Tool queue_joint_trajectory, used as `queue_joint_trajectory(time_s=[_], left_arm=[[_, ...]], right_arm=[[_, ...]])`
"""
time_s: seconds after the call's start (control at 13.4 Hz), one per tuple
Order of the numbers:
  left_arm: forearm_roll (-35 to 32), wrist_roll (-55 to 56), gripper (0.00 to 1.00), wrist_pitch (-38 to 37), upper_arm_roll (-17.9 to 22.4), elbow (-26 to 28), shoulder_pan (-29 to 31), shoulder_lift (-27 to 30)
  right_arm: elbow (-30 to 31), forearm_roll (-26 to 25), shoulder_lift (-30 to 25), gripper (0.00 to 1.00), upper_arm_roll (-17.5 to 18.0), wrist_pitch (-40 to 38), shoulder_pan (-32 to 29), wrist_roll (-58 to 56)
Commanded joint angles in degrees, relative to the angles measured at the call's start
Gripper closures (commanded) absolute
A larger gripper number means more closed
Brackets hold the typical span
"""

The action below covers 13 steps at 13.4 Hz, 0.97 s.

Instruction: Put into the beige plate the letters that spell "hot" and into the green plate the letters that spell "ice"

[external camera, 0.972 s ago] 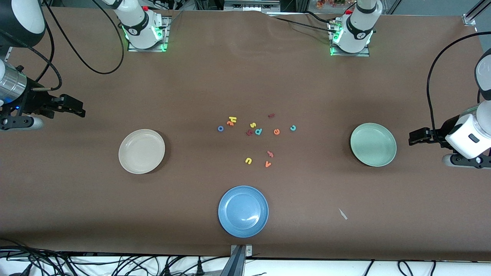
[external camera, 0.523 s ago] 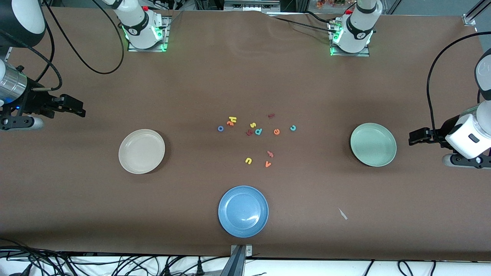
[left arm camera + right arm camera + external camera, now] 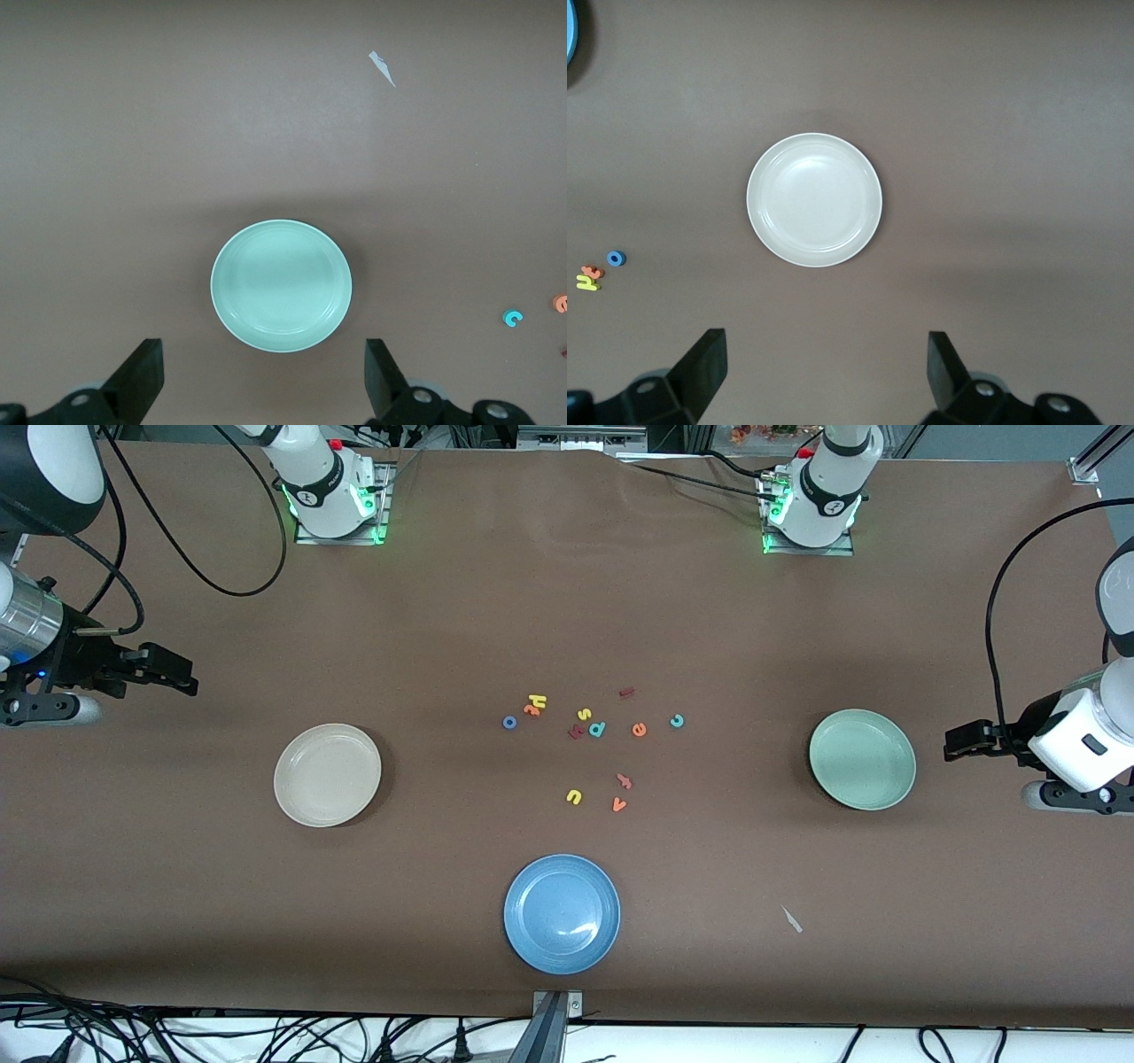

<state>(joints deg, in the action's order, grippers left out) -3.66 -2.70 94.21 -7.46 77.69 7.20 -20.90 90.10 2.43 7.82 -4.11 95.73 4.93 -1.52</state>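
Observation:
The small foam letters lie in a loose cluster mid-table. Among them are a blue o (image 3: 509,723), a yellow h (image 3: 537,701), an orange t-shaped letter (image 3: 625,781), a maroon i (image 3: 627,692), an orange e (image 3: 639,730) and a teal c (image 3: 677,721). The beige plate (image 3: 327,774) lies bare toward the right arm's end, the green plate (image 3: 862,759) bare toward the left arm's end. My right gripper (image 3: 188,676) hangs open over the table beside the beige plate (image 3: 814,199). My left gripper (image 3: 950,745) hangs open beside the green plate (image 3: 281,285). Neither holds anything.
A blue plate (image 3: 562,913) lies nearest the front camera. Other letters share the cluster: yellow s (image 3: 584,714), teal p (image 3: 597,729), a dark red letter (image 3: 575,732), yellow u (image 3: 574,797), orange v (image 3: 619,805), and an orange letter (image 3: 532,710) touching the h. A white scrap (image 3: 792,920) lies near the front edge.

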Motion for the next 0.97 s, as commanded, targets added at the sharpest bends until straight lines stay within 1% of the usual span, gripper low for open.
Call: queue_joint_trajectory(time_s=[0.0,0.9], left_arm=[[1.90,-1.69,0.00,-0.69,0.60,-0.09,-0.09,0.50],[1.90,-2.13,0.00,-0.69,0.60,0.00,-0.09,0.50]], right_arm=[[1.84,-0.76,-1.93,0.00,-0.19,0.16,0.34,0.73],[1.66,-0.41,-1.85,0.00,0.25,0.51,0.34,0.81]])
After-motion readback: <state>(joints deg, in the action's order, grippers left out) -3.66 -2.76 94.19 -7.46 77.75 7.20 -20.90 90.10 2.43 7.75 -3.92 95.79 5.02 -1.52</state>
